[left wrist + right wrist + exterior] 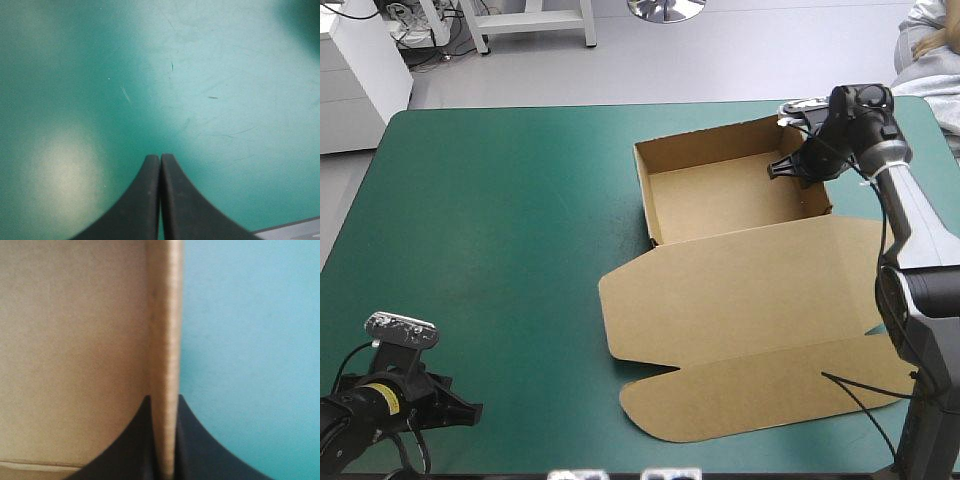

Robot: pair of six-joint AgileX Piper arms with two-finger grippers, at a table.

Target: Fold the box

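Note:
The brown box [720, 195] stands right of the table's middle as an open tray with raised walls. Its lid [750, 300] lies flat toward the near edge, flaps spread. My right gripper [798, 165] reaches over the tray's right wall near the far corner. In the right wrist view that wall [165, 340] runs straight between the black fingers [140, 440], which are shut on it, one inside the tray and one outside. My left gripper [470, 412] rests low at the near left corner, far from the box. Its fingers [150, 200] meet in a point over bare teal-green cover [200, 75].
Bare teal-green cover [500, 220] spans the left half of the table. A strip of cover lies between the tray's right wall and the table's right edge [930, 130]. The lid's front flap [760, 395] reaches close to the near edge.

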